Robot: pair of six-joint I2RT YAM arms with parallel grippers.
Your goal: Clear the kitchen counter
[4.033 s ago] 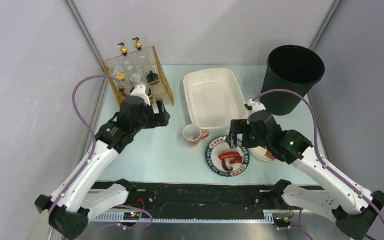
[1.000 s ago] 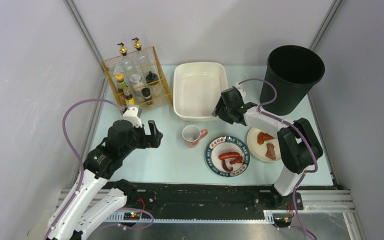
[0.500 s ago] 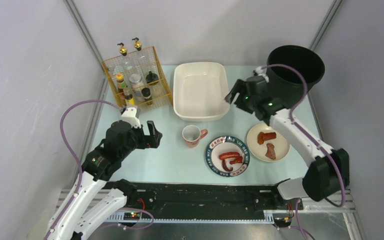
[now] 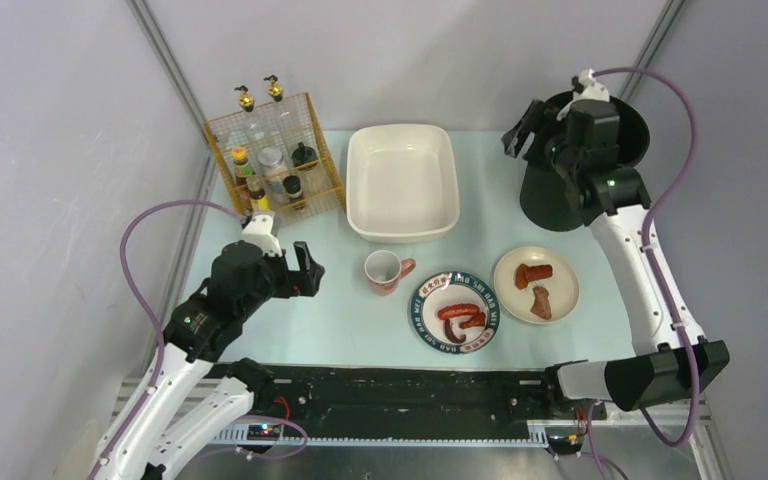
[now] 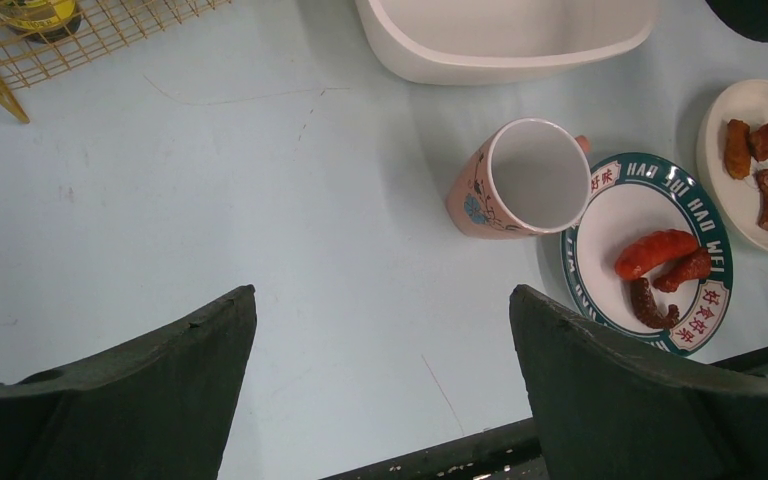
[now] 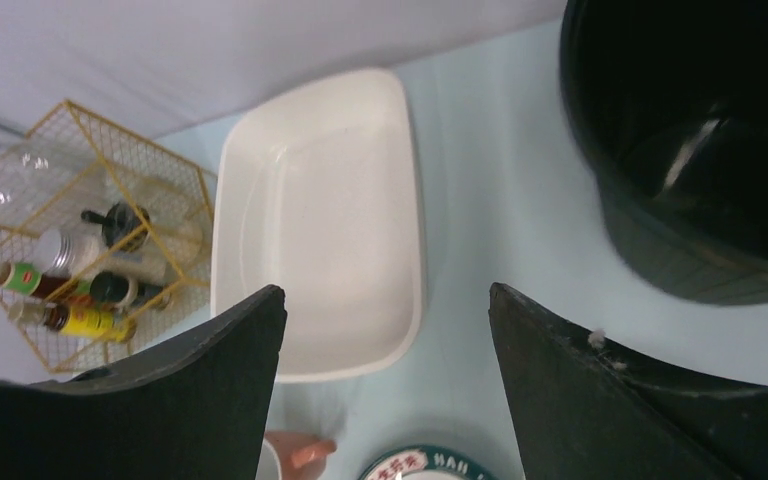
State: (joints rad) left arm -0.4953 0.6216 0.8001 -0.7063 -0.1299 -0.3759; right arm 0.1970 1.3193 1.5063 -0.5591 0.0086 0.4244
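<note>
Mint-blue surface: the kitchen counter (image 4: 332, 312) fills the middle of the top view inside grey rails. Crockery and food sit on it, so I judge the clearing far from done.
White basin (image 4: 401, 182): upper centre and empty. It is probably meant to take the dirty dishes.
Black bin (image 4: 572, 190): upper right, mouth up, likely there for the food scraps.
Gold wire rack (image 4: 276, 160): upper left, keeping bottles upright, well apart from the plates.
Pink mug (image 4: 386, 270): centre, upright, handle toward the right. It is just beside the patterned plate, but I cannot tell whether they touch.
Patterned plate (image 4: 455, 311): lower centre, carrying red sausages.
Cream plate (image 4: 535, 284): right of the patterned plate, with brown meat pieces.
Left gripper (image 4: 306, 270): lower left, jaws spread fully with nothing between them. It hangs over bare counter left of the mug, and its wrist camera frames the mug and both plates, so it seems placed to take the mug.
Right gripper (image 4: 522, 127): upper right, raised beside the bin's rim, jaws wide and holding nothing. Its wrist view looks down on the basin and the bin.
</note>
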